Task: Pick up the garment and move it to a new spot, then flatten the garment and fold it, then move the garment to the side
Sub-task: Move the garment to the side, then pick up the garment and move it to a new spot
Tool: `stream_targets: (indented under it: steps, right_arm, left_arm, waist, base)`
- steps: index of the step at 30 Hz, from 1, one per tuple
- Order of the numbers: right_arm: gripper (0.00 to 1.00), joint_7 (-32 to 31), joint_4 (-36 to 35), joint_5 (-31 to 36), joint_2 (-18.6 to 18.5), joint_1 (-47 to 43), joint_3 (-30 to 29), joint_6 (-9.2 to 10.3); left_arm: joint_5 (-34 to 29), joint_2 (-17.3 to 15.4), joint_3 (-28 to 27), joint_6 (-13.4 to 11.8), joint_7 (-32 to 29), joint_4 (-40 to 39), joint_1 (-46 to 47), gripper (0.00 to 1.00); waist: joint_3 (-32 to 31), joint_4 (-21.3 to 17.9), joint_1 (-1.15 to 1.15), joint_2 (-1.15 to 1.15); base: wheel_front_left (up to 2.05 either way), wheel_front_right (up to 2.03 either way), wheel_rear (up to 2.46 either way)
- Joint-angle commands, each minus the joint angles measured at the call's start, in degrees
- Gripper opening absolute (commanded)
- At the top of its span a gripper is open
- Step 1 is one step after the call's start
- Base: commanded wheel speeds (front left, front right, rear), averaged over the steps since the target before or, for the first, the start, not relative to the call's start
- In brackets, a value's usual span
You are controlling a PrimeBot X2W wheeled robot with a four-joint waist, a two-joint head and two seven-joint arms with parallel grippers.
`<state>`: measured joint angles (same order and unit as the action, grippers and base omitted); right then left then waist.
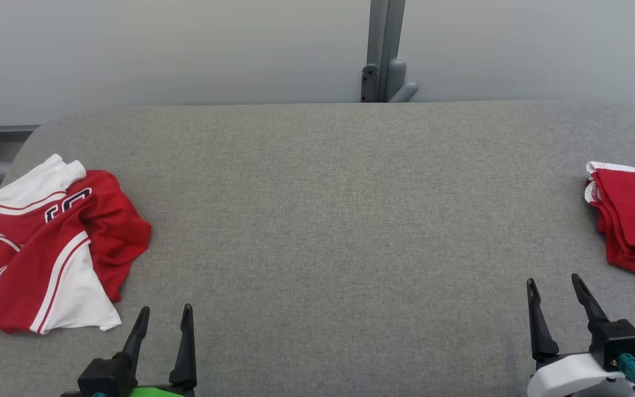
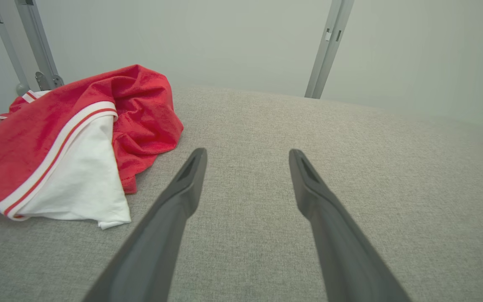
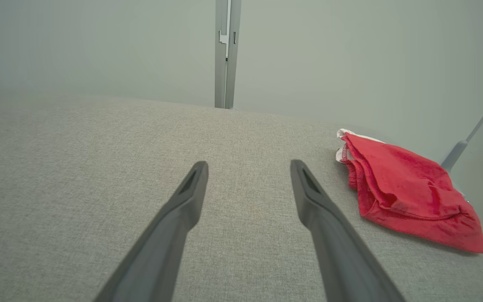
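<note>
**Tech A:** In the head view, your left gripper [image 1: 165,307] sat at 7 o'clock and your right gripper [image 1: 553,278] at 5 o'clock. Both had their jaws spread wide with nothing between them. The crumpled garment [image 1: 47,248], red with white panels, lay bunched at 9 o'clock on the grey padded table [image 1: 323,220]. It was near the left gripper but not touching it.

**Tech B:** Note also the folded red garment [image 1: 634,220] at 3 o'clock, partly cut off by the frame. In my judgement, you had completed no step on the crumpled one.

**Tech A:** Hazard one: the heap was layered. If you pinched only the top fold, the lower layers would likely drag or slip out during the lift.

**Tech B:** Hazard two: the heap lay close to the table's left edge. A shallow grip, or a pull toward 9 o'clock, could have tipped it off the table.

**Tech A:** Hazard three: carrying it too far toward 3 o'clock risked disturbing the folded piece.
</note>
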<state>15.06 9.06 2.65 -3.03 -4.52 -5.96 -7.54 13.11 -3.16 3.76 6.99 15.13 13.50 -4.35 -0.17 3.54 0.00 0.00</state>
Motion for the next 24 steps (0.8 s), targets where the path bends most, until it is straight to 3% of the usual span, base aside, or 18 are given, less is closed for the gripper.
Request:
stream_targets:
  steps: [1, 10, 22, 24]
  right_arm:
    - [1.00, 0.2, 0.1, -0.6, 0.0, -0.9, -0.2, 0.10]
    - [1.00, 0.2, -0.1, -2.2, 0.1, -1.1, 0.9, 0.10]
    - [1.00, 0.2, -0.6, -6.4, 0.0, -0.7, 6.9, 0.10]
    - [1.00, 0.2, -0.3, -6.8, 0.1, -0.5, 7.6, 0.10]
  left_arm:
    - [-0.5, 0.1, -0.1, 0.1, 0.0, 0.0, -0.2, 1.00]
    - [0.2, 0.1, 0.2, 0.4, 0.0, 0.0, 1.0, 1.00]
    - [-0.3, -1.1, -1.4, 0.5, 0.0, 0.4, -0.9, 1.00]
    - [0.1, -1.3, -2.0, 0.5, 0.0, 0.2, -1.1, 1.00]
  waist:
    - [0.0, -0.2, 0.00, 0.00]
    - [0.2, 1.1, 0.00, 0.00]
    - [-1.8, 19.3, 0.00, 0.00]
    - [-2.0, 20.2, 0.00, 0.00]
  base:
    - [0.00, 0.00, 0.00]
    - [0.00, 0.00, 0.00]
    - [0.00, 0.00, 0.00]
    - [0.00, 0.00, 0.00]
